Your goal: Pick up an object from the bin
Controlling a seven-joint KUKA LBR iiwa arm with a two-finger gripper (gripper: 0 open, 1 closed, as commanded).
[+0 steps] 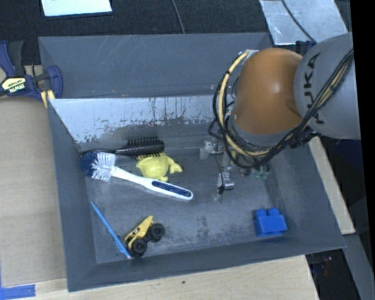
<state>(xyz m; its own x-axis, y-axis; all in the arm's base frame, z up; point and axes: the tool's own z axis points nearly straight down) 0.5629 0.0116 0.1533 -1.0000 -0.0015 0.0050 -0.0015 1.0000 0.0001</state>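
While the gripper (220,170) hangs over bare floor right of centre in the bin (201,233), there's open room all round it. Can't tell if it's released or clenched. Nearest stuff: white-and-blue brush (144,179) to its left, blue block (270,222) near the front wall.

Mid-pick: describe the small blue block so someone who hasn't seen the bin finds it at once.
Take the grey metal bin and go to the floor's lower right corner in the camera view, below the gripper. There a small blue plastic block lies alone. Unlike the long blue-and-white brush and thin blue stick at left, it is squat and boxy.
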